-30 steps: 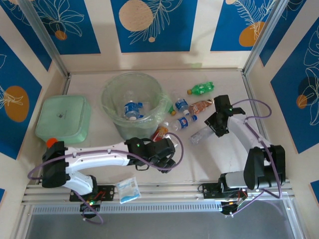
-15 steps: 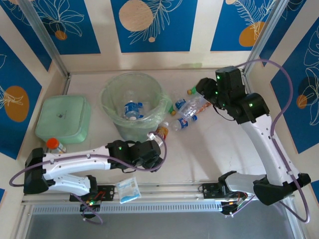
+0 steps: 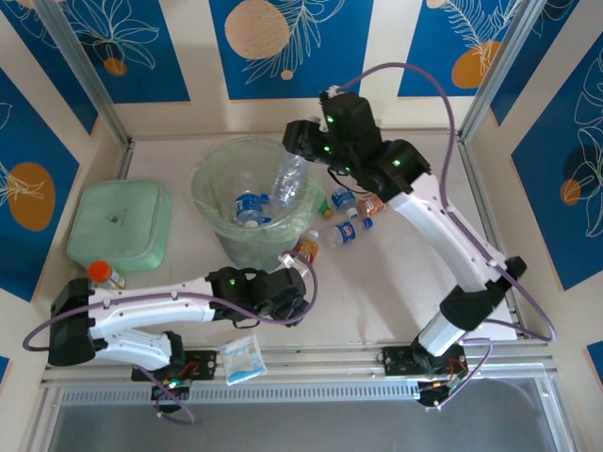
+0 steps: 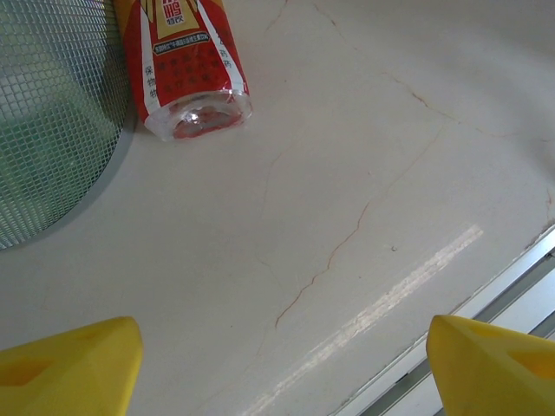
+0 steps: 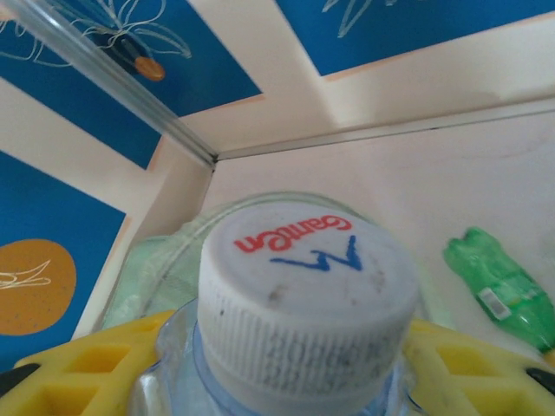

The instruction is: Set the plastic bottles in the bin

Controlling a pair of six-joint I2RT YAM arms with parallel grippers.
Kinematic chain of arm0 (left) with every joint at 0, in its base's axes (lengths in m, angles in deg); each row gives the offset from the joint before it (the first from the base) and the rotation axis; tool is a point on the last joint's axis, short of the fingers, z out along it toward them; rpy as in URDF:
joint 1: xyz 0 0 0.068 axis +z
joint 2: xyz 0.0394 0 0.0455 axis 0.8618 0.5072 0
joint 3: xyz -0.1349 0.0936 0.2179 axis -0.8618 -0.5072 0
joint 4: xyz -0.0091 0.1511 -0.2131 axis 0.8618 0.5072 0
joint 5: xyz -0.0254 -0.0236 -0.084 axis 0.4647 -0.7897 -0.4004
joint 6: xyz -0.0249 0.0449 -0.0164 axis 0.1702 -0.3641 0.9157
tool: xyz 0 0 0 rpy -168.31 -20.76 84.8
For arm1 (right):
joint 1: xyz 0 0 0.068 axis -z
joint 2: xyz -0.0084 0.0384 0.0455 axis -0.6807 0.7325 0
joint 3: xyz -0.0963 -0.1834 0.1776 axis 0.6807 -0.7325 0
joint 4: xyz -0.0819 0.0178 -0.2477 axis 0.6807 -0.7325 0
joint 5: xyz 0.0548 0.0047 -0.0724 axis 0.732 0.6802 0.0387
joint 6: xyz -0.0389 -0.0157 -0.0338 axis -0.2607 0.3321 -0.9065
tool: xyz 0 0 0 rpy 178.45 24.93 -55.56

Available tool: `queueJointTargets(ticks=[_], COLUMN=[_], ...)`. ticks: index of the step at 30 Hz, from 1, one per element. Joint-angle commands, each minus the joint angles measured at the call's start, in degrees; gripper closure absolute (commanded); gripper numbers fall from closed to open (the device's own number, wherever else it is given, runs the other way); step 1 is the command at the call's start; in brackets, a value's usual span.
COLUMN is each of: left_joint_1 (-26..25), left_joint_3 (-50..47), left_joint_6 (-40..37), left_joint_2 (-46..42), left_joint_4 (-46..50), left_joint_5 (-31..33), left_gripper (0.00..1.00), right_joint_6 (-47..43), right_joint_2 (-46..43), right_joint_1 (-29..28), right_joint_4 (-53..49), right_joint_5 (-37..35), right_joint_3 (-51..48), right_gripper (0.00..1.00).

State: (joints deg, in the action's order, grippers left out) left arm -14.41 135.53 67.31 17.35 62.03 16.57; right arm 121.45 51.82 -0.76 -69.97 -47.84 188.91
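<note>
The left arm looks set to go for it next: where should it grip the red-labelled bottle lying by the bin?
Probably across the labelled body of the red-labelled bottle, near its base, coming down from above with the open left gripper. It lies on its side, so the round body offers two opposite flanks. The bin crowds one flank, so that finger has little room.

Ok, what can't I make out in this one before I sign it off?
- Top view: the right arm covers part of the loose bottles beside the bin; their count is unclear.
- Left wrist view: the red-labelled bottle is cut off by the top edge; its far end is unseen.
- Right wrist view: the held bottle's cap blocks the bin's inside; the green bottle runs off the right edge.
</note>
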Motion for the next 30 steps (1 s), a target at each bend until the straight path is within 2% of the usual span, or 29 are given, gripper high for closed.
queueJointTargets(ticks=[1,5,14,19,22,25,30], left_joint_1=[0.35,0.54,1.31,1.51,1.51,1.6,2.04], left_joint_3=[-0.75,-1.14,-2.51,-1.66,-0.74,0.7,6.35], left_joint_6=[0.65,0.37,0.3,-0.05,-0.31,-0.66,-3.23], left_joint_2=[-0.23,-1.11,-3.13,-3.45,-4.3,-6.09,-8.22], left_joint_4=[-0.46,-0.11,-0.39,0.11,1.21,2.58,5.11], left_joint_5=[0.92,1.5,1.48,1.36,1.82,2.3,2.6], left_gripper=[0.15,0.15,0.14,0.14,0.14,0.13,0.12], right_joint_6=[-3.29,-3.88,-3.66,-4.66,-5.15,-2.8,2.92], right_joint_2=[4.26,9.55,12.26,11.54,9.61,5.67,-5.32], right_joint_1=[-1.61,-2.73,-2.92,-3.1,-2.88,-0.19,10.18], right_joint_4=[1.4,-1.19,-2.48,-4.03,-5.87,-8.73,-8.52], right_joint_5=[0.82,-0.14,-0.86,-1.88,-4.99,-6.49,-2.21], right_joint_3=[4.88,9.21,10.19,12.61,12.68,8.95,-7.13], right_gripper=[0.47,0.46,0.26,0.23,0.23,0.23,0.2])
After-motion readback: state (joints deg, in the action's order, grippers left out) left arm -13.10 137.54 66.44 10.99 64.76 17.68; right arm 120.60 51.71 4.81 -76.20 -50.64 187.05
